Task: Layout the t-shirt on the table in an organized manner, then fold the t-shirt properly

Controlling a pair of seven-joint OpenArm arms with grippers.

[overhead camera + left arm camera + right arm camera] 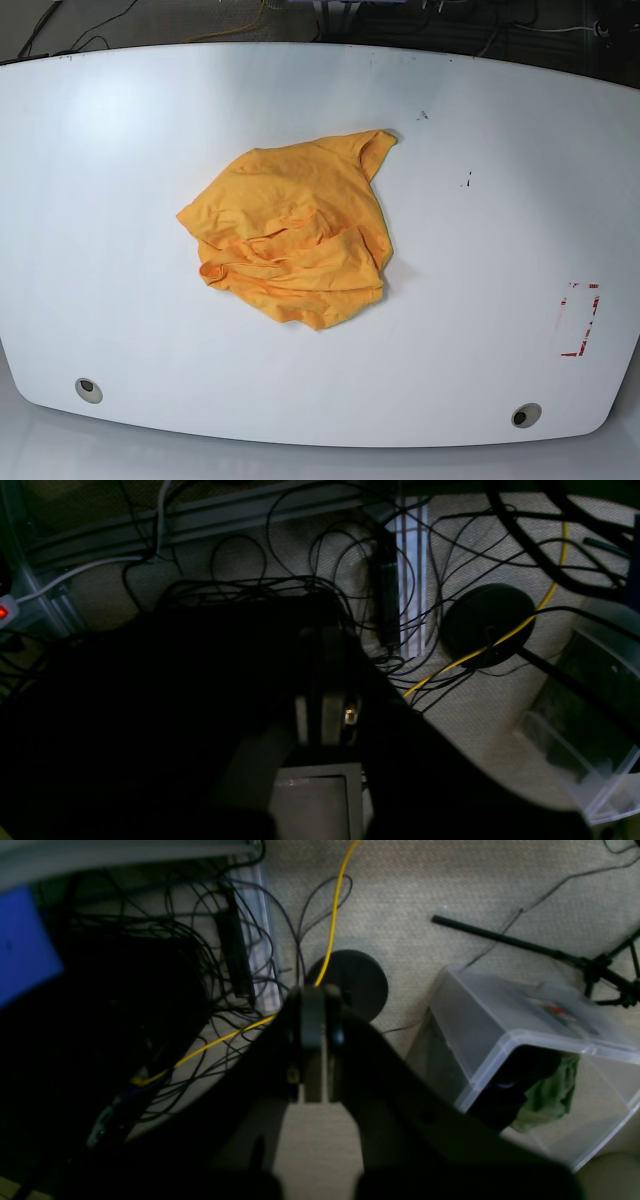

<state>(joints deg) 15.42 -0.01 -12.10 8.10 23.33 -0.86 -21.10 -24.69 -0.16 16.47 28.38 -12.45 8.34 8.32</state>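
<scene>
Crumpled t-shirt (292,236) mid-table (120,200), well apart from every edge.

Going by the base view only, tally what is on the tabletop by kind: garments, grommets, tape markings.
Orange-yellow t-shirt, crumpled near the middle of the table: 1
Round grey grommets, one near the front left, one near the front right: 2
Red tape rectangle outline, at the right side: 1
Total: 4
</scene>
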